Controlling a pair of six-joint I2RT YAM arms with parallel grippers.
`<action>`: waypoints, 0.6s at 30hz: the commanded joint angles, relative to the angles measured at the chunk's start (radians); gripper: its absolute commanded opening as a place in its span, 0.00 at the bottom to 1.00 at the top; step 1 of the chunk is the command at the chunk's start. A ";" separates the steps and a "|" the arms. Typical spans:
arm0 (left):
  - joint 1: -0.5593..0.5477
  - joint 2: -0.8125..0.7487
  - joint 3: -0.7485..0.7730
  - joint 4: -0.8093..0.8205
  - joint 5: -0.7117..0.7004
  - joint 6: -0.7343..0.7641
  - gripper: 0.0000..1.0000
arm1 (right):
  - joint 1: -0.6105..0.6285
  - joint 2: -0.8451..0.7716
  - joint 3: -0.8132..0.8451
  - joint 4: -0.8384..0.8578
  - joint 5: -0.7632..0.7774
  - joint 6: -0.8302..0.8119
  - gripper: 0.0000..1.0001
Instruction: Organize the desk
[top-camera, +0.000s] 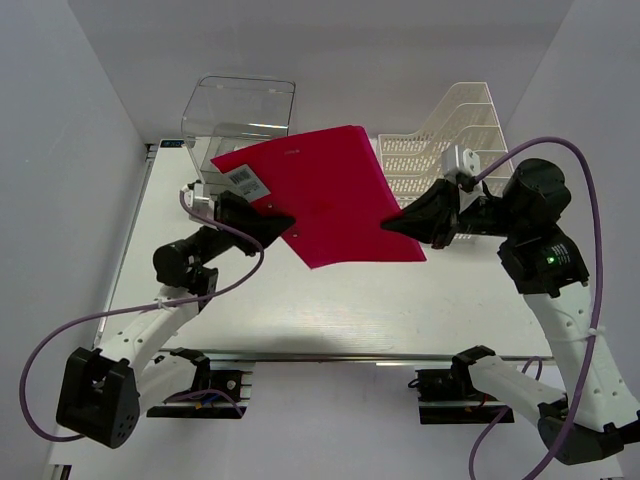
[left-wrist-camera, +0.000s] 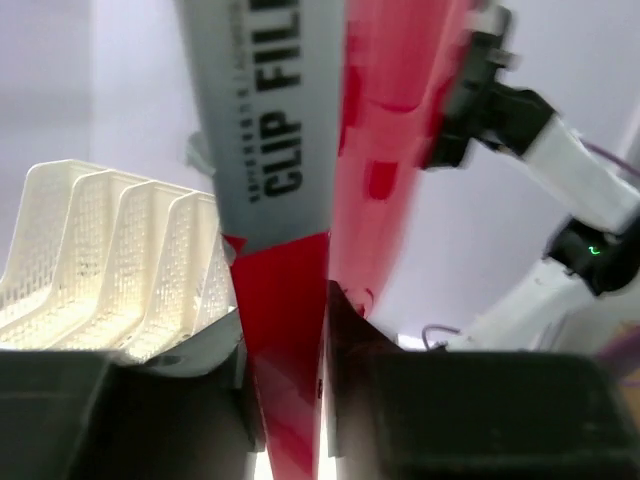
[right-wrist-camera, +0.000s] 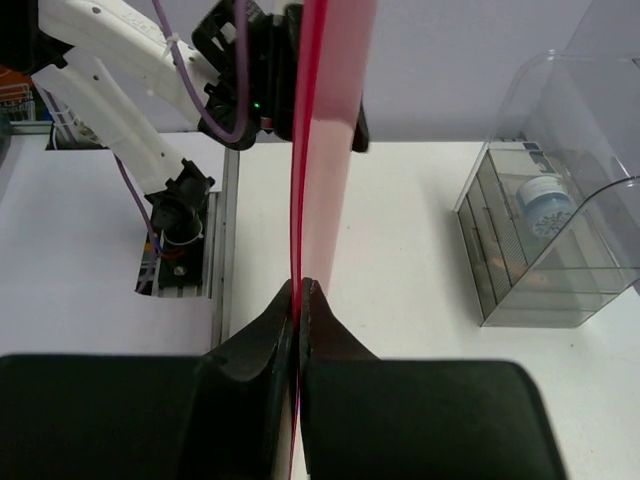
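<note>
A red clip file (top-camera: 320, 195) with a grey label on its spine hangs tilted in the air above the white desk (top-camera: 350, 300). My left gripper (top-camera: 275, 222) is shut on its left edge. In the left wrist view the file's spine (left-wrist-camera: 290, 300) fills the gap between the fingers of that gripper (left-wrist-camera: 288, 335). My right gripper (top-camera: 395, 222) is shut on the file's right edge. Seen from the right wrist, this gripper (right-wrist-camera: 298, 290) pinches the thin red cover (right-wrist-camera: 325, 150) tightly, with the desk (right-wrist-camera: 420, 250) below.
A clear plastic drawer box (top-camera: 240, 110) stands at the back left, also seen as the box (right-wrist-camera: 550, 250) in the right wrist view. A white mesh file rack (top-camera: 450, 140) stands at the back right. A silver rail (top-camera: 330, 355) runs along the desk's near edge.
</note>
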 joint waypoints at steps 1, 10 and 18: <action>-0.017 -0.047 0.028 0.084 0.043 -0.103 0.28 | -0.007 0.001 -0.027 0.114 -0.096 0.072 0.00; -0.017 -0.140 0.074 -0.031 0.045 -0.163 0.00 | -0.051 0.022 -0.027 0.091 0.045 0.072 0.11; -0.017 -0.178 0.296 -0.711 -0.018 0.194 0.00 | -0.067 -0.039 -0.050 -0.012 0.623 -0.014 0.89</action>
